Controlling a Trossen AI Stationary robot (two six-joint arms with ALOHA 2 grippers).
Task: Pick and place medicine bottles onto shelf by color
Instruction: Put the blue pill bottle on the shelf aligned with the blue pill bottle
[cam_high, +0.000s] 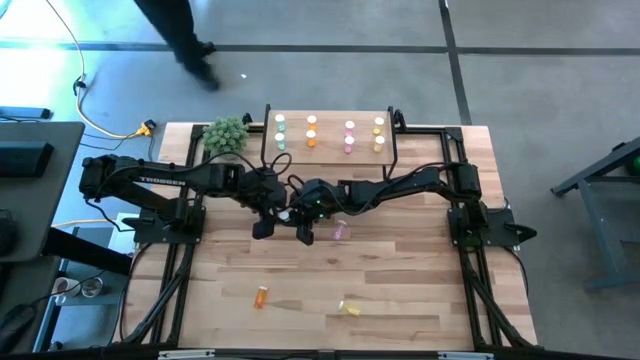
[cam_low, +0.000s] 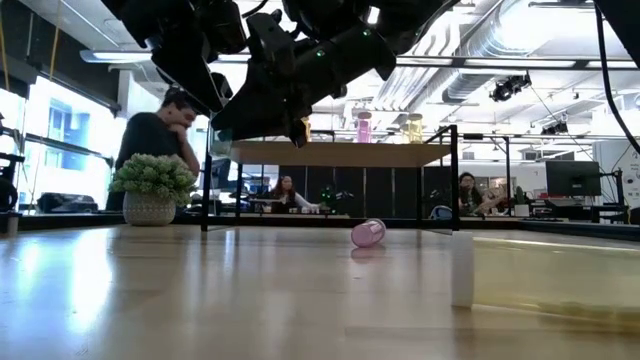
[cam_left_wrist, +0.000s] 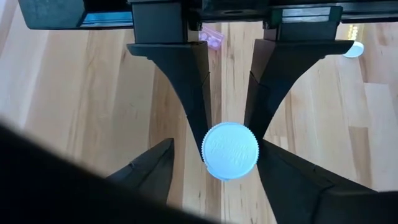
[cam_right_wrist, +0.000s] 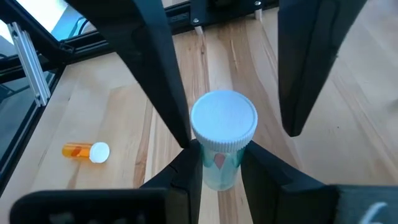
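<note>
- Table (cam_high: 400, 285): light-wood top carrying both arm bases, the shelf at the far edge, and stray bottles on the near half. Both arms reach inward and meet at mid-table, likely a handover.
- Shelf (cam_high: 330, 118): raised board on black legs, eight white-capped bottles standing in colour pairs: green, orange, pink, yellow. Sorting looks well along, with loose bottles left.
- Plant (cam_high: 226, 135): green bushy thing beside the shelf's left end, no part in the task.
- Right pincer (cam_right_wrist: 219, 163): clenched on the body of a green bottle (cam_right_wrist: 219, 165), held upright with its cap clear above the fingers, presumably so the other arm can take it by the top.
- Left pincer (cam_left_wrist: 230, 146): fingers set either side of the white cap (cam_left_wrist: 230, 151), close against it; I cannot tell whether they grip it yet.
- Pink bottle (cam_high: 341, 230): lies on its side on the table just beside the two pincers, not yet picked.
- Orange bottle (cam_high: 260, 296): lies on its side, near edge, well apart from the arms.
- Yellow bottle (cam_high: 349, 308): also down on its side, near edge.
</note>
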